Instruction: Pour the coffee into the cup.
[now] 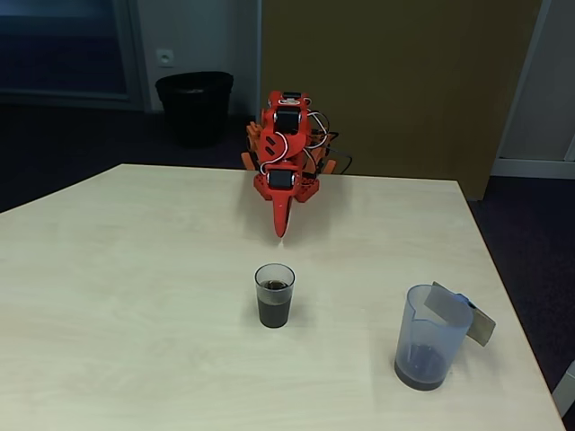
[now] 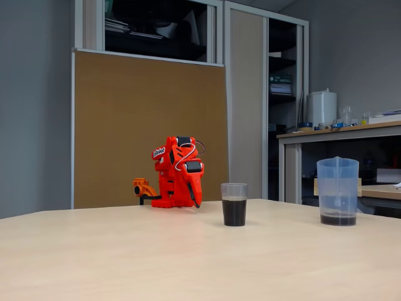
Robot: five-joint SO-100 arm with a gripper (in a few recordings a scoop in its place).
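The cup [image 1: 274, 294] [image 2: 234, 204], a small clear tumbler, stands upright near the middle of the table and is about half full of dark coffee [image 1: 273, 312] [image 2: 234, 212]. A larger bluish pitcher [image 1: 431, 337] [image 2: 338, 191] with a handle stands upright to the cup's right, with a shallow dark layer of coffee [image 1: 420, 364] [image 2: 338, 219] at its bottom. The red arm is folded at the table's far edge. My gripper [image 1: 281, 229] [image 2: 197, 202] points down at the tabletop behind the cup, shut and holding nothing, well apart from both vessels.
The pale wooden table [image 1: 135, 269] has its right edge close beside the pitcher. A black bin [image 1: 194, 106] and a brown board [image 1: 395, 81] stand on the floor behind the arm. Open tabletop lies left of the cup.
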